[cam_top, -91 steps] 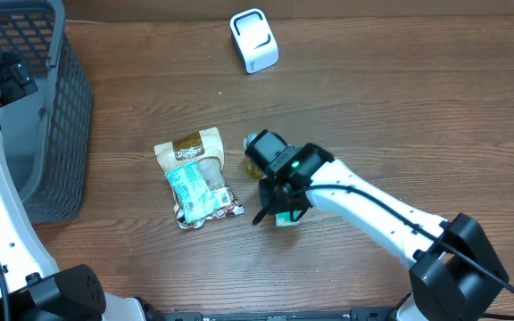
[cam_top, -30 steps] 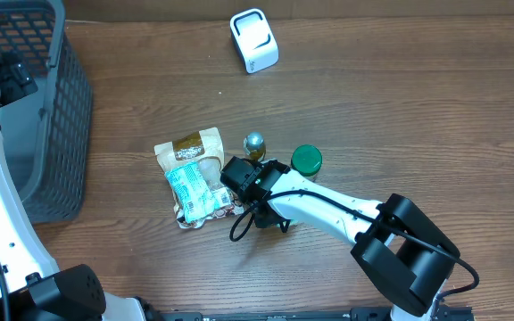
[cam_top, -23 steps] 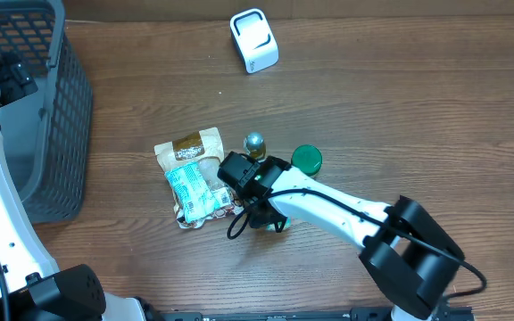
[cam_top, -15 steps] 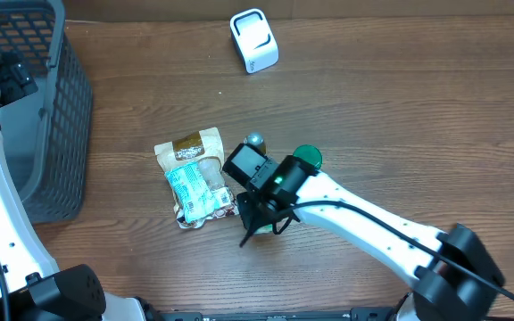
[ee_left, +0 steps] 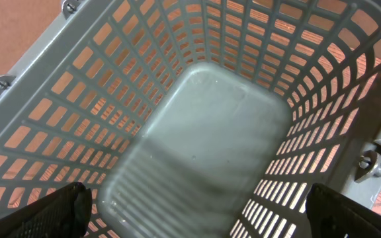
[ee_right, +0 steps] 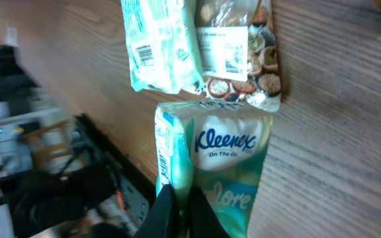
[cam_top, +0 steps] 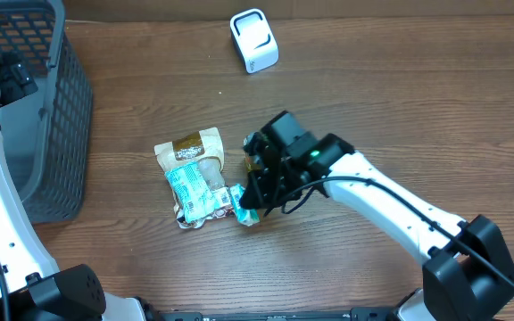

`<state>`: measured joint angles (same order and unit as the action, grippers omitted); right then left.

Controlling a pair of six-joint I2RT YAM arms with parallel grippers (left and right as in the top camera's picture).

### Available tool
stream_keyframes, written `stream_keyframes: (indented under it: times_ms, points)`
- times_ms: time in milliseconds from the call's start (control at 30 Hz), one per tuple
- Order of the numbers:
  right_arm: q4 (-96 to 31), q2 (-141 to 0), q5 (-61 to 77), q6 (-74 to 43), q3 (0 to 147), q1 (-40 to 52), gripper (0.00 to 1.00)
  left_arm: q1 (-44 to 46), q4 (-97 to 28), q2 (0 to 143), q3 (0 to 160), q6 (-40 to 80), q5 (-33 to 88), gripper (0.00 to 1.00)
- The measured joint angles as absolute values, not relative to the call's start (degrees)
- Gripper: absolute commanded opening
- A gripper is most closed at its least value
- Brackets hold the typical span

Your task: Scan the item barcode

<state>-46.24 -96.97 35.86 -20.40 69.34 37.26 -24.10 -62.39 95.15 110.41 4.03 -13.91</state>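
Observation:
A green and white Kleenex tissue pack hangs by one edge from my right gripper, which is shut on it. From overhead the tissue pack sits just right of a snack bag and another tissue pack, below my right gripper. A white scanner stands at the table's far edge, well away from the pack. My left gripper is open above the inside of the grey basket, with nothing between its fingers.
A snack bag and another tissue pack lie left of the tissue pack; their barcode labels face up. A small silver-capped bottle peeks out beside my right wrist. The grey basket fills the far left corner.
My right wrist has swung up from low beside the snack bag. The tissue pack has come with it and now shows below the gripper. The left arm is unmoved.

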Motion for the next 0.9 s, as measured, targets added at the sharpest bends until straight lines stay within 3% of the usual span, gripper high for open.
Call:
stream_keyframes:
  times_ms: [367, 900]
  points:
    - [-25.4, -96.8, 49.9, -19.5, 52.4, 31.1, 0.04, -24.1, -62.4, 95.2, 110.4, 4.0, -13.9, 1.00]
    - [-10.1, -96.8, 44.1, -28.4, 45.6, 31.1, 0.04, -24.1, -62.4, 95.2, 110.4, 4.0, -13.9, 0.99]
